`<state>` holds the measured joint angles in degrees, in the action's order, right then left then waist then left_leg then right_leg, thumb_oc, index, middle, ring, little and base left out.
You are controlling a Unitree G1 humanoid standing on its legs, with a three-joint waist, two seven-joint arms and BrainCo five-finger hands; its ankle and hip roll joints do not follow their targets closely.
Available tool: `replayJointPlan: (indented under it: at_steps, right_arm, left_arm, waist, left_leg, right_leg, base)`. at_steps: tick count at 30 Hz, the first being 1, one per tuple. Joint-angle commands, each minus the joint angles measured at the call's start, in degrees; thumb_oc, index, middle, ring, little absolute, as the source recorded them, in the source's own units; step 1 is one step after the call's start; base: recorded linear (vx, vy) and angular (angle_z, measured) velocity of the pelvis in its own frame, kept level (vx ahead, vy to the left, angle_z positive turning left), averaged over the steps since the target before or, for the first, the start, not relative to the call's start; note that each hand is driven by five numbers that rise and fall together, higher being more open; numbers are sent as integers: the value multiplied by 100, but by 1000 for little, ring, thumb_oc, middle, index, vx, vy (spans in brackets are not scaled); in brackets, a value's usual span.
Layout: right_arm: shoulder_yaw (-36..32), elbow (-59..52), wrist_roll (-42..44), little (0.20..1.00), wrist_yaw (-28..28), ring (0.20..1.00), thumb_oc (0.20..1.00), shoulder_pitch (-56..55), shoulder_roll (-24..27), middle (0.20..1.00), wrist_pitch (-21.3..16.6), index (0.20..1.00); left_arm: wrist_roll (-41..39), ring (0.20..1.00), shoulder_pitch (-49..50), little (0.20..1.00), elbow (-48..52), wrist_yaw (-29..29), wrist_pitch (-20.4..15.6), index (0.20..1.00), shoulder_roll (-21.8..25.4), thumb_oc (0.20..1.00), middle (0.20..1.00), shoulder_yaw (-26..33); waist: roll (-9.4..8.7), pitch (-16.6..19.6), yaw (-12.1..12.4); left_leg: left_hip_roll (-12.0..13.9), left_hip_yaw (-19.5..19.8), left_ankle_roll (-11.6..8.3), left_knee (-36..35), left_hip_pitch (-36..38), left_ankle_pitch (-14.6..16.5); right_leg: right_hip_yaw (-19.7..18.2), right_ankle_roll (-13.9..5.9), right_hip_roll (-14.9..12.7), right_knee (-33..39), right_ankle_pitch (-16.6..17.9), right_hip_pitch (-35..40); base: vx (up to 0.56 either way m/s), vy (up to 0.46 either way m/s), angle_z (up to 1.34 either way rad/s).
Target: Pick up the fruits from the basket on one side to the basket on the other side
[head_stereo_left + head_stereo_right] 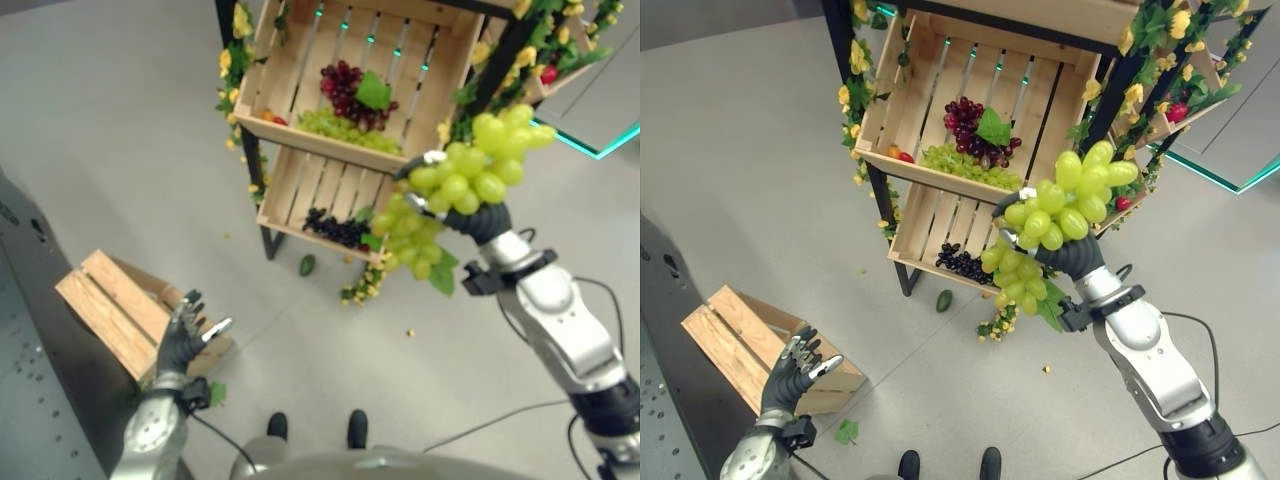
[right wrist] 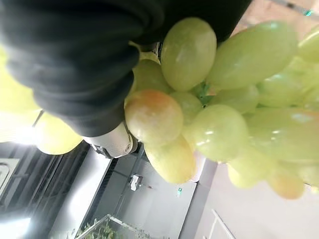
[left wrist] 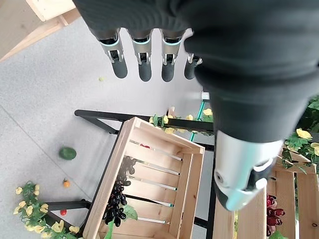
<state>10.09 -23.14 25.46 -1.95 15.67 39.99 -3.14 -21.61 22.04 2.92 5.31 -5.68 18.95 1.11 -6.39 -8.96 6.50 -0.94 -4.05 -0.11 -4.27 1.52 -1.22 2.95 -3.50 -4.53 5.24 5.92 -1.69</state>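
My right hand (image 1: 482, 222) is raised in front of the shelf, shut on a large bunch of green grapes (image 1: 470, 175). The bunch drapes over the hand, and part of it with a leaf hangs below. Up close the grapes (image 2: 214, 114) press against the hand's dark cover. My left hand (image 1: 183, 338) is held low at the left with its fingers (image 3: 144, 59) straight and nothing in it. It hovers just beside a wooden crate (image 1: 110, 305) on the floor.
The black-framed shelf holds an upper crate (image 1: 290, 70) with purple grapes (image 1: 345, 90) and green grapes (image 1: 340, 128). A lower crate (image 1: 310, 185) holds dark grapes (image 1: 335, 230). Yellow flower garlands hang on the frame. A small green fruit (image 1: 307, 265) lies on the floor.
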Motion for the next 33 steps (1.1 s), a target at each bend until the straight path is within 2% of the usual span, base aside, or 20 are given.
replayJointPlan:
  at_steps: [1, 25, 33]
  right_arm:
    - [86, 76, 272, 200, 220, 200, 200, 838, 261, 200, -279, 200]
    - [1485, 1820, 449, 200, 551, 200, 200, 3030, 666, 200, -35, 200]
    - [1824, 2582, 691, 200, 706, 200, 200, 3890, 1030, 200, -33, 200]
  left_arm:
    - [-223, 1000, -81, 1000, 61, -76, -143, 1000, 283, 1000, 1000, -195]
    - [-546, 1000, -204, 1000, 10, -180, -132, 1000, 694, 1000, 1000, -608]
    - [-703, 1000, -225, 1000, -9, -229, -141, 1000, 888, 1000, 1000, -715]
  waist:
    - [-71, 300, 135]
    - [-171, 299, 400]
    - [-223, 258, 468]
  left_leg:
    - [188, 422, -104, 190, -279, 301]
    - [136, 563, -90, 183, -363, 245]
    - [85, 632, -84, 184, -478, 204]
  right_leg:
    - [165, -485, -232, -252, -599, 204]
    - [277, -493, -267, -244, -534, 198]
    - [347, -499, -291, -269, -511, 130]
  base:
    - [0, 0, 0]
    - [-1, 1, 1]
    - [-6, 3, 6]
